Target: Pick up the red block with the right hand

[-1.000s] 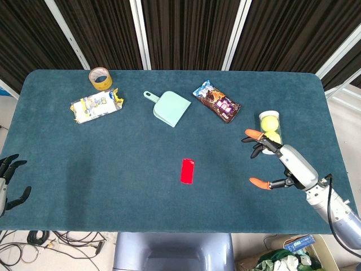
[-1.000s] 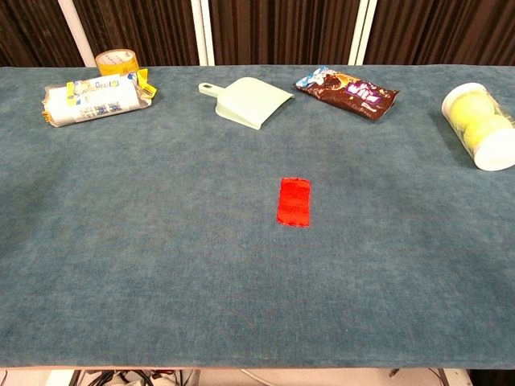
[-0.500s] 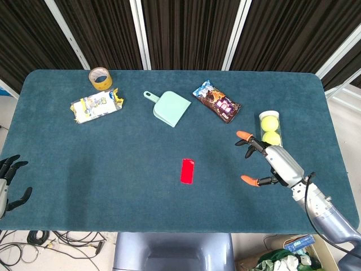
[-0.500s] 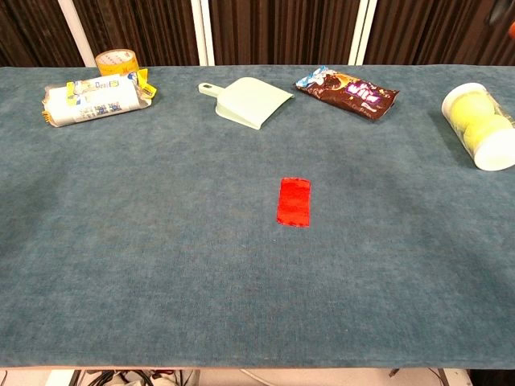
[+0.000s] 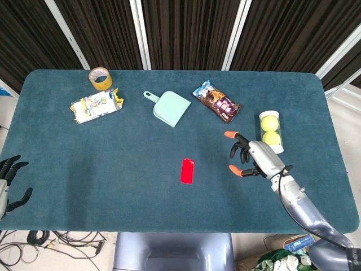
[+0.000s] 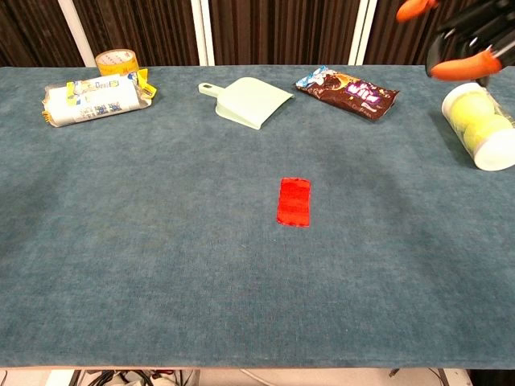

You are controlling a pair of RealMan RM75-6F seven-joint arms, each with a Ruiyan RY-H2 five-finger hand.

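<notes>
The red block [image 5: 188, 170] lies flat on the blue table, near the middle and toward the front; the chest view shows the red block [image 6: 294, 201] with nothing touching it. My right hand [image 5: 251, 157] hovers to the right of the block, fingers spread and empty, its orange fingertips [image 5: 229, 135] pointing toward the block. In the chest view my right hand [image 6: 467, 36] enters at the top right corner. At the lower left edge of the head view, over the table, my left hand [image 5: 8, 183] hangs with its fingers apart and holds nothing.
A tube of tennis balls [image 5: 271, 131] lies just right of my right hand. A brown snack bag [image 5: 217, 101], a mint dustpan [image 5: 170, 108], a white packet [image 5: 96, 105] and a tape roll [image 5: 100, 78] lie along the back of the table [image 5: 113, 164].
My right hand has moved left and further over the table toward the red block, and has come into the chest view. The block and my left hand have not moved.
</notes>
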